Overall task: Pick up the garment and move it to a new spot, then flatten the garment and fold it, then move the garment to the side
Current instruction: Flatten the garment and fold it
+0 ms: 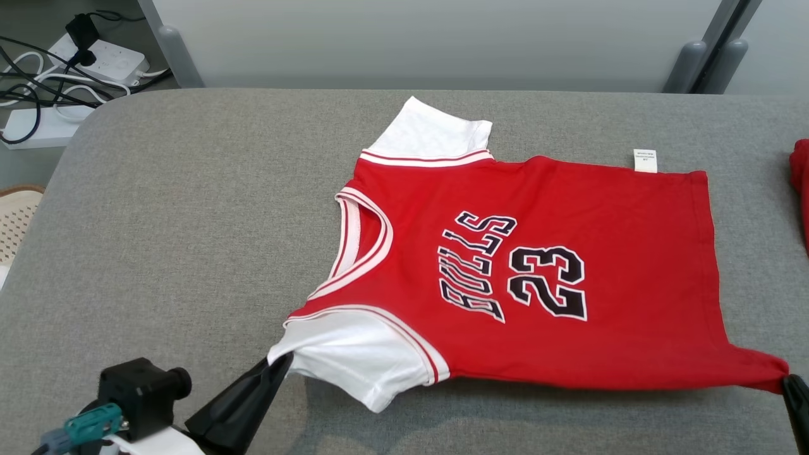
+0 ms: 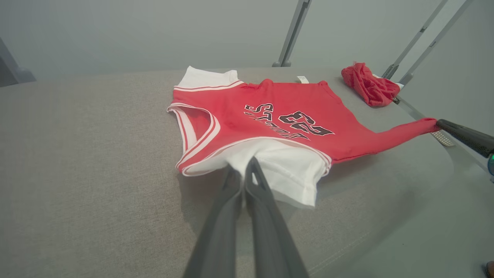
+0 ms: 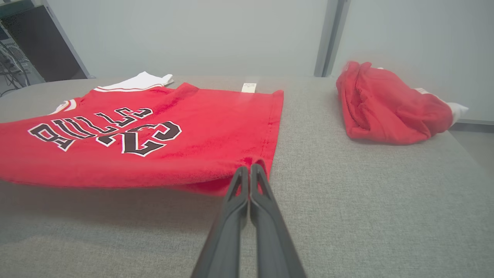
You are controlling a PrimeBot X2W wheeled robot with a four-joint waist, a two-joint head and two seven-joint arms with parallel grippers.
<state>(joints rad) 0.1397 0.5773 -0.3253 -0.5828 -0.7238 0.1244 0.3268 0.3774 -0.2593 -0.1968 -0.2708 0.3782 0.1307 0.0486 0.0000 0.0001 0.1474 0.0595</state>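
Jaws are pressed together on cloth at both arms, and the red jersey (image 1: 569,208) is held by its near edge over the grey table (image 1: 189,189).

The left gripper (image 1: 281,365) is closed on the white near sleeve (image 1: 354,357), and the right gripper (image 1: 787,381) is clamped on the near hem corner, which is drawn out to a point toward the table's right end. The jersey is spread print-up across the table's middle, neck turned to the table's left end, hem to its right end; a shadow is cast on the table beneath the near edge. A white label (image 1: 645,160) is seen on the side facing the table's far edge. A crumpled red garment (image 3: 386,108) is left at the table's right end, well apart, and a power strip (image 1: 104,57) with cables is seen beyond the table's far-left corner.
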